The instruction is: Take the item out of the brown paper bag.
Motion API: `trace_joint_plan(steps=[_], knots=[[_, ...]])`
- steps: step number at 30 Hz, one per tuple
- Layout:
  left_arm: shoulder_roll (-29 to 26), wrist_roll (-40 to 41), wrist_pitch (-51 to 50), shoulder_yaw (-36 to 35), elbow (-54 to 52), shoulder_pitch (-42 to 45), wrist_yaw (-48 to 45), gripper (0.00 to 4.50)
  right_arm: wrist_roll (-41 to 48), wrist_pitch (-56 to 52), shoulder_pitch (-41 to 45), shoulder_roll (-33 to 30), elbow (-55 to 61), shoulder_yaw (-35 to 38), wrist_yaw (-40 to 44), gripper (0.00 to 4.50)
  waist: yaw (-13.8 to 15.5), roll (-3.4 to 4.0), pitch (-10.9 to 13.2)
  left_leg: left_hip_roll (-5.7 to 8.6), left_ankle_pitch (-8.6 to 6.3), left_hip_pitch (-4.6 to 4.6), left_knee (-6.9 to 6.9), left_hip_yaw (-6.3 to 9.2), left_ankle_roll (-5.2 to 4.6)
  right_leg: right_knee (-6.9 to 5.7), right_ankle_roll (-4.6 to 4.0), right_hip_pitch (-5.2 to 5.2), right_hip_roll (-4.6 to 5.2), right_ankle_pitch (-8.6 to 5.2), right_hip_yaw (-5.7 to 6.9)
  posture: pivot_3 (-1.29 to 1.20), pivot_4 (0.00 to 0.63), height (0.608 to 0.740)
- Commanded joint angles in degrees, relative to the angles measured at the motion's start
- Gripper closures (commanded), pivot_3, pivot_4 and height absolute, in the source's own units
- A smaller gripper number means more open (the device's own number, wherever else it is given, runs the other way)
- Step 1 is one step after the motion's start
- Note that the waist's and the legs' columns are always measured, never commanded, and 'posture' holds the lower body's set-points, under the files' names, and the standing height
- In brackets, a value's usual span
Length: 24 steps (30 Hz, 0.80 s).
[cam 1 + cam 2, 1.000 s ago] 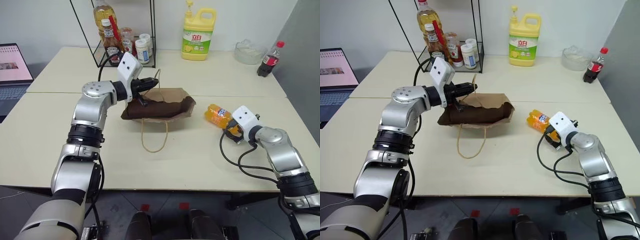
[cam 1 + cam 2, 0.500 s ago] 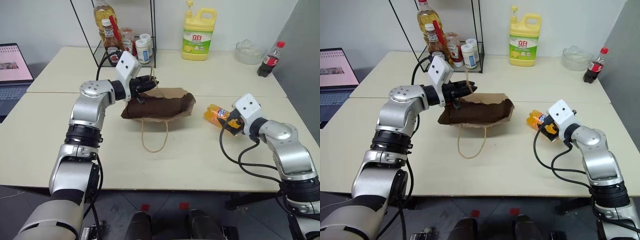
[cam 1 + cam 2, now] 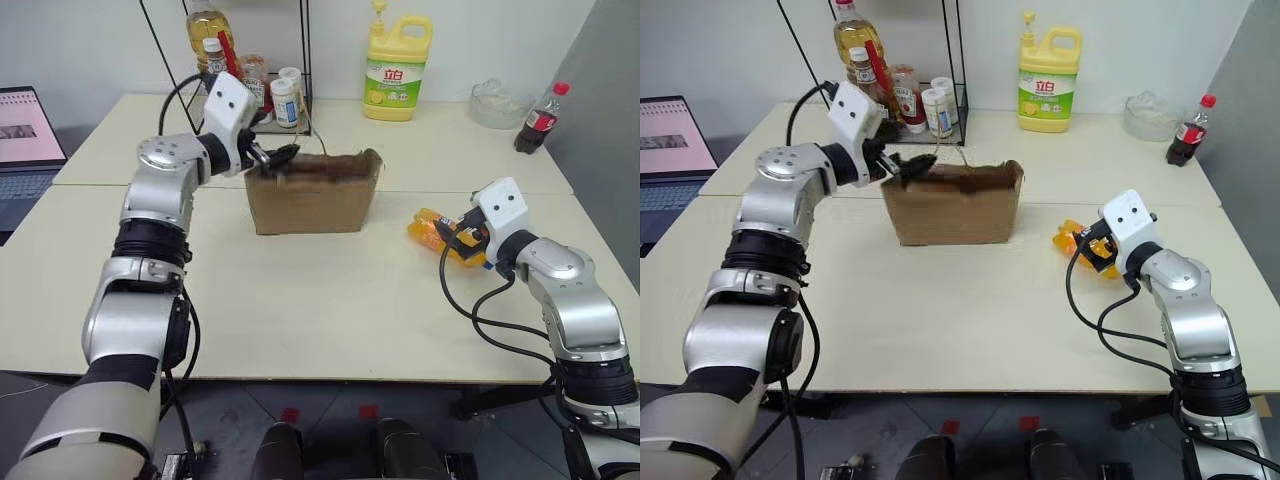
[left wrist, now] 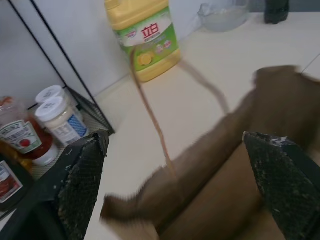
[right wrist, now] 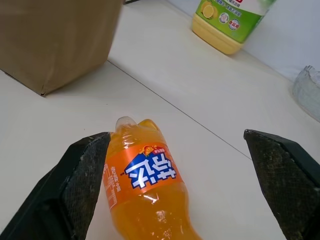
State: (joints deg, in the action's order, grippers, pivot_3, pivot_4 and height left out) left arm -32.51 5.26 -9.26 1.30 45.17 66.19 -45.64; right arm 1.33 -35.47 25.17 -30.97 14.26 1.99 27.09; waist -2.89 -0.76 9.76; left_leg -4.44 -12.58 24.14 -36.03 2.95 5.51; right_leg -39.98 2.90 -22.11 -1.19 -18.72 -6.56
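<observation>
1. Since a second ago, the brown paper bag point(image 3: 312, 193) has gone from lying slumped on its side to standing upright on the table point(image 3: 300, 300), and the left gripper point(image 3: 277, 158) has let go of its handle and spread its fingers wide.
2. That left gripper now hovers just beside the bag's near-left top edge, one thin handle point(image 4: 150, 107) looping up in front of it.
3. Meanwhile the right gripper point(image 3: 1092, 243) has lifted a little; its fingers are spread wide too, holding nothing.
4. Lying on its side on the table, just in front of the right gripper and well apart from the bag, is the orange drink bottle point(image 5: 142, 187).
5. So the bottle is out: I'd judge the job finished, with only pulling both arms back clear left to do.
</observation>
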Motion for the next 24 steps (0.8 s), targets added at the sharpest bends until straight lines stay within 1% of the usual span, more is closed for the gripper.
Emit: trace_joint_plan(steps=[1, 4, 7, 10, 12, 15, 18, 20, 21, 24], knots=[[-2.0, 1.0, -0.1, -2.6, -2.6, 1.9, -0.6, 0.02, 0.7, 1.7, -0.1, 0.4, 1.3, 1.2, -0.7, 0.00, 0.0, 0.00, 0.0, 0.00, 0.00, 0.00, 0.00, 0.00, 0.00, 0.00, 0.00, 0.00, 0.00, 0.00, 0.00, 0.00, 0.150, 0.740], [-3.2, 2.6, -3.2, -4.9, -6.5, 0.9, 0.4, 0.02, 1.2, 2.1, -0.5, 1.3, 2.0, 1.7, -1.4, 0.00, 0.0, 0.00, 0.0, -0.01, 0.00, 0.01, 0.00, 0.00, 0.01, -0.01, 0.00, 0.00, 0.00, 0.00, 0.01, 0.00, 0.150, 0.740], [-4.1, 4.1, -7.3, -7.7, -13.3, -3.2, 3.0, 0.02, 1.6, 2.5, -1.6, 2.6, 3.9, 2.0, -2.4, 0.00, 0.0, 0.00, 0.0, -0.01, 0.01, 0.01, 0.00, 0.00, 0.03, 0.00, 0.00, 0.00, 0.00, 0.00, 0.01, 0.00, 0.150, 0.740], [-4.2, 5.9, -11.2, -11.6, -22.9, -11.1, 7.0, 0.02, 1.5, 3.4, -3.3, 4.3, 6.2, 2.1, -4.1, 0.00, -0.1, 0.01, 0.0, -0.03, 0.08, -0.02, 0.00, 0.00, 0.15, -0.06, 0.00, 0.00, 0.01, 0.00, 0.00, 0.00, 0.150, 0.740], [-3.7, 7.1, -13.9, -14.5, -30.8, -18.5, 10.0, 0.02, 0.3, 4.9, -4.8, 5.0, 8.0, 1.5, -5.6, 0.00, -0.2, 0.02, 0.0, -0.05, 0.10, -0.05, 0.01, -0.01, 0.18, -0.07, 0.00, 0.01, 0.01, 0.00, -0.02, 0.00, 0.150, 0.740], [-2.1, 9.3, -18.3, -18.6, -41.1, -27.7, 14.8, 0.02, -0.1, 5.0, -7.8, 7.9, 12.0, 1.2, -8.8, 0.00, -0.1, -0.02, 0.0, -0.09, 0.11, -0.03, -0.01, 0.00, 0.20, -0.08, 0.00, 0.00, 0.00, 0.00, 0.00, 0.00, 0.150, 0.740], [1.4, 11.2, -22.4, -22.2, -53.6, -40.5, 19.5, 0.02, -1.7, 5.1, -13.8, 12.6, 17.3, -0.7, -13.3, 0.00, 0.1, -0.05, -0.1, -0.09, 0.11, 0.00, -0.01, 0.02, 0.20, -0.07, 0.00, 0.01, 0.02, 0.00, 0.00, 0.00, 0.150, 0.740], [3.4, 11.3, -24.5, -22.0, -60.1, -47.4, 21.5, 0.02, -2.5, 4.5, -17.1, 15.0, 19.1, -1.3, -15.6, 0.00, 0.2, -0.07, -0.1, -0.08, 0.10, -0.02, 0.00, 0.01, 0.21, -0.04, 0.00, 0.05, 0.05, 0.00, -0.01, 0.00, 0.150, 0.740], [4.0, 11.4, -25.2, -21.6, -62.3, -49.5, 22.2, 0.02, -2.7, 4.1, -18.0, 15.8, 19.7, -1.4, -16.4, 0.00, 0.4, -0.07, -0.1, -0.07, 0.10, -0.02, 0.00, 0.00, 0.20, -0.03, 0.00, 0.05, 0.07, 0.00, -0.02, 0.00, 0.150, 0.740], [9.2, 10.1, -26.5, -18.6, -69.3, -58.4, 26.6, 0.02, -2.1, 1.8, -22.3, 18.5, 20.6, -2.1, -17.5, 0.00, 1.0, -0.16, -0.1, -0.03, 0.02, -0.06, -0.05, -0.01, 0.06, -0.06, 0.02, 0.09, 0.10, 0.01, -0.03, 0.00, 0.150, 0.740]])
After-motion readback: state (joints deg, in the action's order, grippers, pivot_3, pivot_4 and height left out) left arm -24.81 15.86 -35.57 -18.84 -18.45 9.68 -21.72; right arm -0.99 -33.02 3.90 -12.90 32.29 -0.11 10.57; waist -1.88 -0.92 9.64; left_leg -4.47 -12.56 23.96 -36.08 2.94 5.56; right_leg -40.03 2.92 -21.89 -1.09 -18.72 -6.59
